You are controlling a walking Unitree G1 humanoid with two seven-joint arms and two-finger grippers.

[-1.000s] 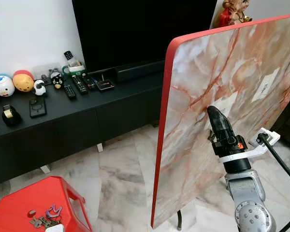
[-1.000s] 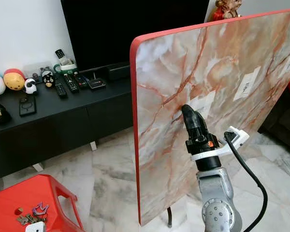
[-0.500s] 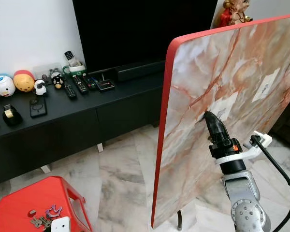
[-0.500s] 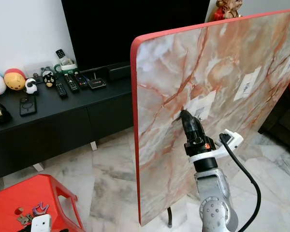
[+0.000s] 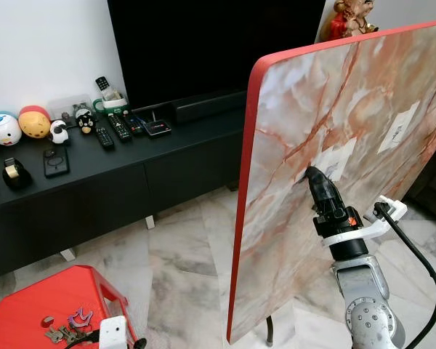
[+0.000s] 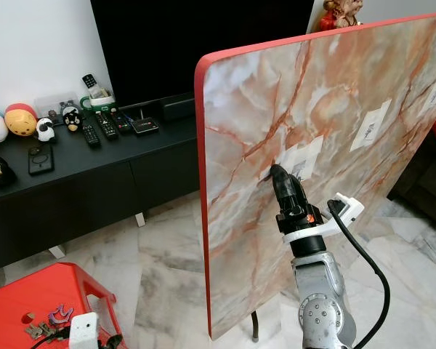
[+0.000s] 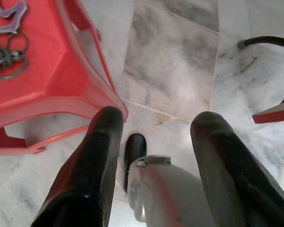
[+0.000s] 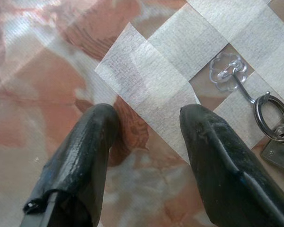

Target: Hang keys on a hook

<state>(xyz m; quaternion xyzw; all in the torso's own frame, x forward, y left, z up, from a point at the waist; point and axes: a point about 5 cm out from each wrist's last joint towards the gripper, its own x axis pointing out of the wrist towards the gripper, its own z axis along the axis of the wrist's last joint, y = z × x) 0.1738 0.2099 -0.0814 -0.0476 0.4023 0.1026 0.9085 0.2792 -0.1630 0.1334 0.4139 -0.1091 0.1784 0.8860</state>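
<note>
A second set of keys point(image 5: 65, 333) lies on the red stool point(image 5: 29, 313) at the lower left, also seen as keys point(image 7: 7, 52) in the left wrist view. My left gripper point(image 7: 156, 123) hangs open over the floor just beside the stool's edge, holding nothing. At the upright marble-patterned board point(image 5: 363, 94) a clear hook point(image 8: 227, 71) is taped on, and a key ring point(image 8: 270, 109) with a key point(image 8: 280, 152) hangs from it. My right gripper point(image 5: 310, 173) stands open close to the tape patch point(image 8: 146, 71), beside the hook, with nothing between its fingers.
A long black console point(image 5: 94, 178) with remotes, small figurines and a tape roll runs along the back wall under a dark TV point(image 5: 203, 43). A second tape patch point(image 5: 397, 131) sits further right on the board. Marble floor point(image 5: 182, 269) lies between stool and board.
My right gripper has moved slightly lower at the board. My left wrist has moved sideways at the stool's near edge.
</note>
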